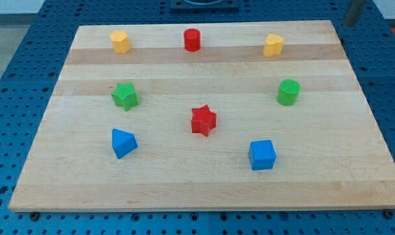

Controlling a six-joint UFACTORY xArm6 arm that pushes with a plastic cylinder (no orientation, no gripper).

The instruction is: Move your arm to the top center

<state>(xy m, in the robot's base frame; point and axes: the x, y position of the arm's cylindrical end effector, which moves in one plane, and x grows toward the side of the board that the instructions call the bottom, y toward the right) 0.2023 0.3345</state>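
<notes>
Wooden surface (pixel 204 179): eight blocks, well apart. Top-centre goal zone: red cylinder (pixel 192 40), between yellow hexagonal block (pixel 120 41) and yellow heart block (pixel 273 45). My tip: not visible on the board; no pincer fitted, state cannot be told. Advice: approach top centre beside the cylinder, avoiding red star (pixel 203 121)

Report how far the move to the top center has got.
Done: nothing I can confirm. My tip does not show on the wooden board; only a dark object sits at the view's top right corner, off the board. In hand: nothing. Left: reaching the top center, where the red cylinder stands between the yellow blocks.
</notes>
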